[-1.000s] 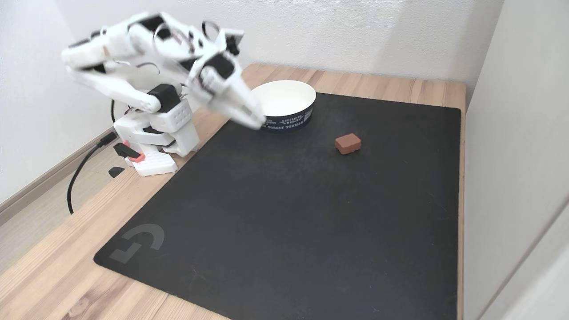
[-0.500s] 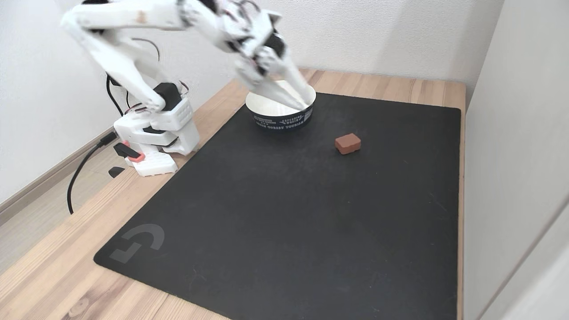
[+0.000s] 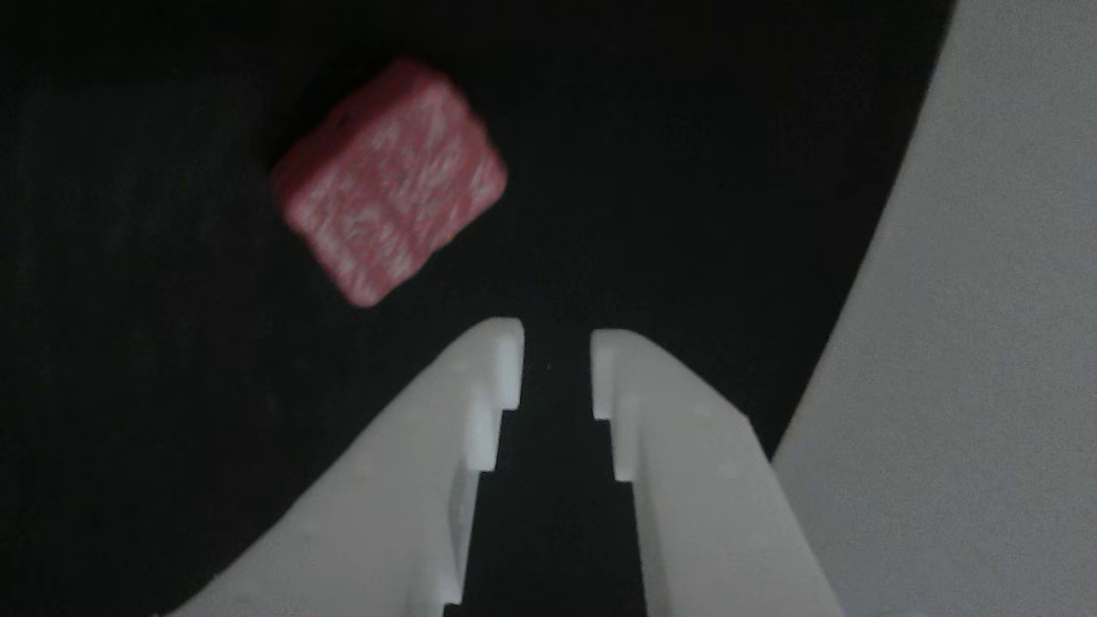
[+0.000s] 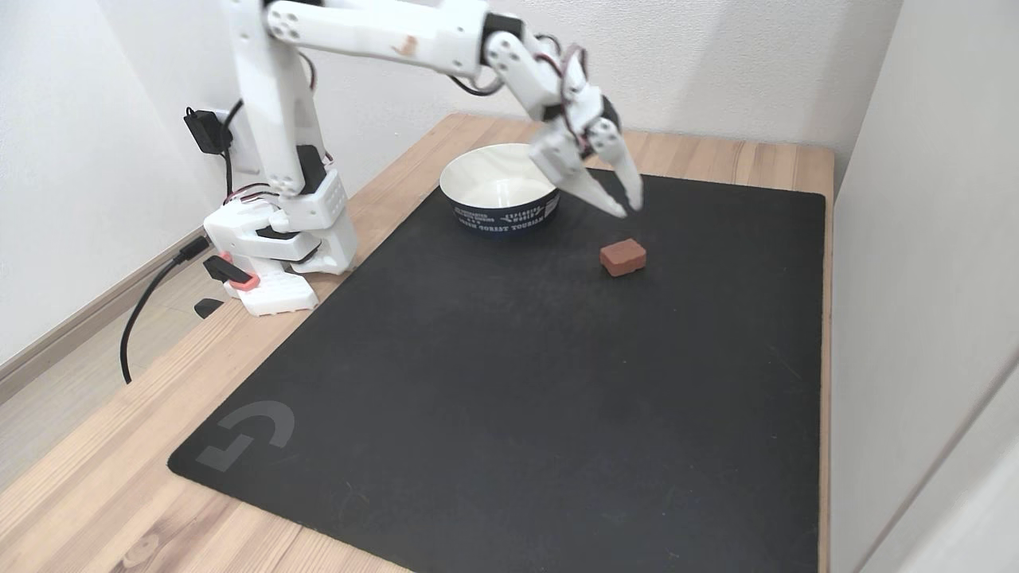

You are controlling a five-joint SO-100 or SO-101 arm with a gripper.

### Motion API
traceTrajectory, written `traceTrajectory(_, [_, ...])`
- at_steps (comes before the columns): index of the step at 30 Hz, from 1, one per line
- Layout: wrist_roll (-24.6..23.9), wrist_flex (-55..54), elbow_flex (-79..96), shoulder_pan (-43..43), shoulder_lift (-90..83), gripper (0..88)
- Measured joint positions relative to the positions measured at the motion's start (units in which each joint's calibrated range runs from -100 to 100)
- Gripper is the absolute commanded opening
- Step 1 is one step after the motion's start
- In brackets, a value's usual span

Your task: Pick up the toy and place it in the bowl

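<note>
The toy is a small dark-red block lying on the black mat, right of the bowl. The bowl is white inside with a dark printed band outside. My gripper hangs in the air just above and slightly behind the toy, between it and the bowl, pointing down. Its white fingers stand a little apart with nothing between them. In the other view the toy shows its whitish-flecked face up and to the left of my gripper, apart from the fingertips.
The black mat covers most of the wooden table. The arm's base and a black cable sit at the left. A wall panel borders the table's right edge. A pale curved surface lies right of the fingers.
The arm has swung from left of the bowl, across it, out to the right over the mat near the toy. Toy and bowl have not moved.
</note>
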Motion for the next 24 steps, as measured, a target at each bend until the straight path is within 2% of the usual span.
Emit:
traceTrajectory(9, [-0.15, 11.99, -19.65, 0.42, 13.07, 2.2])
traceTrajectory(13, [2.32, 17.64, -27.87, -1.5, 16.99, 2.2])
traceTrajectory(24, [2.52, 21.36, -35.05, -1.91, 21.57, 2.2])
